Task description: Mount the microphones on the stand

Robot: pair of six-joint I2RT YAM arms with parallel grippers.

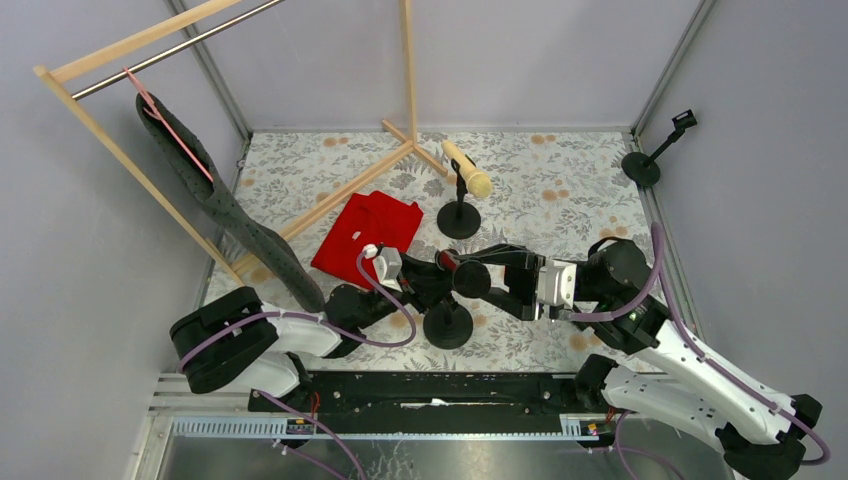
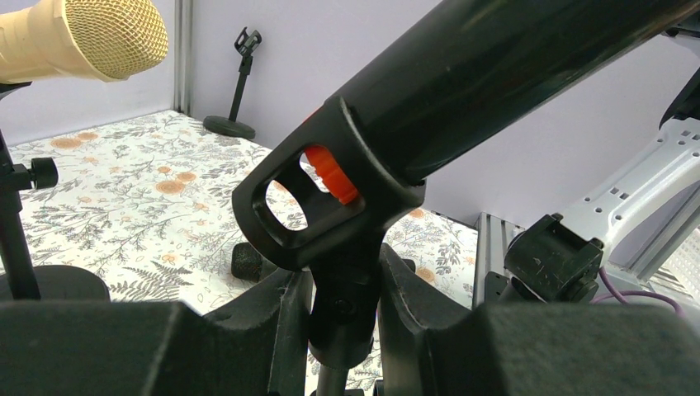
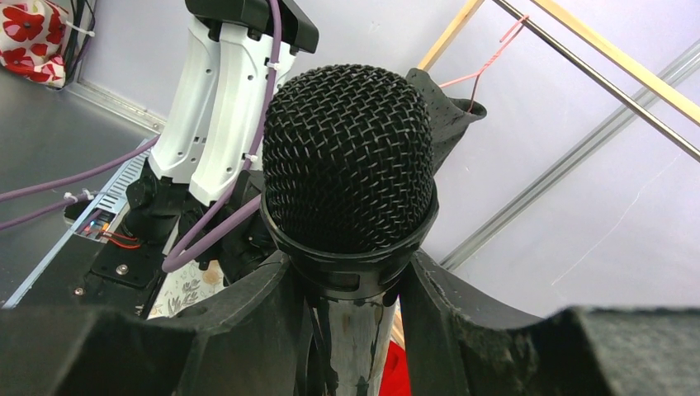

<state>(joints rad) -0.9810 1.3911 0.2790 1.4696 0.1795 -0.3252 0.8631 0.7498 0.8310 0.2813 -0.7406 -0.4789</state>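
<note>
Gripping the black mic (image 3: pixel 351 157) just under its mesh head, my right gripper (image 3: pixel 351 309) has a finger pressed on each side of the glossy barrel. The mic is shiny black, with an orange tip (image 2: pixel 330 173) at its tail. That tail sits in the clip (image 2: pixel 376 198) of the near stand (image 1: pixel 448 325), and the barrel tilts up out of it. My left gripper (image 2: pixel 345 318) is closed on the clip's neck, one finger on either side.

My left wrist view shows the tip inside the clip. From above, my arms cover much of the clip and most of the barrel. I cannot tell whether the barrel is fully seated. A dark stub (image 2: pixel 248 261) lies on the table (image 2: pixel 124 198) behind the clip, with too little showing to name it.

Farther back, the cream mic (image 1: pixel 467 168) rests tilted in the middle stand (image 1: pixel 459 220). Its gold mesh is clear only from my left wrist. The far stand (image 1: pixel 655 150) is in the right corner.
</note>
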